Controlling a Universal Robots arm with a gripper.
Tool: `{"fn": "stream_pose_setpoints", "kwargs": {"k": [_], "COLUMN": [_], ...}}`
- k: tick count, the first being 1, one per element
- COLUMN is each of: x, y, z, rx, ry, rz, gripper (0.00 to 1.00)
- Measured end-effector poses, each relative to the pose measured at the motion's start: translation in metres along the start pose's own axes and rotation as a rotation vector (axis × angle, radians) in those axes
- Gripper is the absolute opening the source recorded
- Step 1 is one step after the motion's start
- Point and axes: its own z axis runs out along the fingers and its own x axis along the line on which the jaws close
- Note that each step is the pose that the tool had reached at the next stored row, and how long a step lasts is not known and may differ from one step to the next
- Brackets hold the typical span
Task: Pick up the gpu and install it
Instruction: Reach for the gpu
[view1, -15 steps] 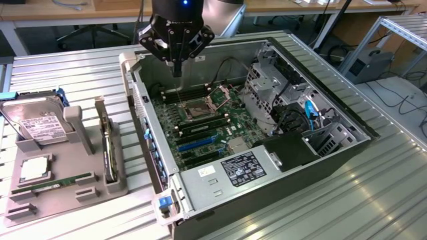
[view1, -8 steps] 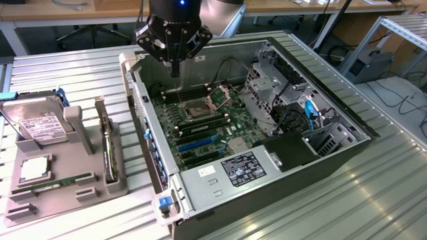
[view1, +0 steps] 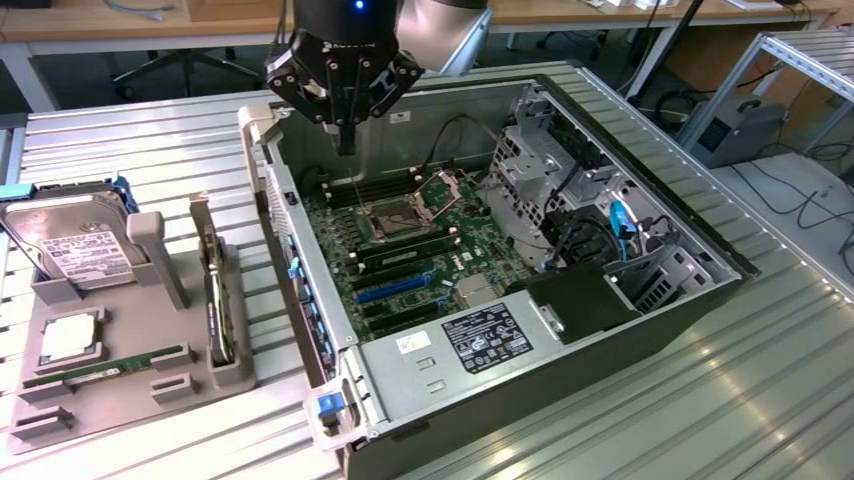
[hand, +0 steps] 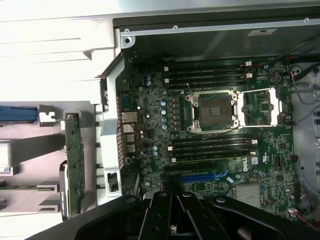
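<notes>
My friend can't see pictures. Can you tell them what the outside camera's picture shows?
A robot arm's shut pincer hangs over the motherboard inside an open computer case. At the exterior view's left, the gpu stands on edge in a grey holder, apart from the pincer, near a hard drive.

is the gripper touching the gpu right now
Apart. In the exterior view the gripper hangs over the open computer case, while the gpu stands on edge in the gray rack outside it, a clear gap between them.
</notes>
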Motion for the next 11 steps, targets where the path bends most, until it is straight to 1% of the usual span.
{"fn": "stream_pose_setpoints", "kwargs": {"k": [11], "x": [0.0046], "y": [-0.0003], "z": [-0.0001], "rx": [0.0], "ry": [0.0], "rz": [0.0], "gripper": [0.11]}}
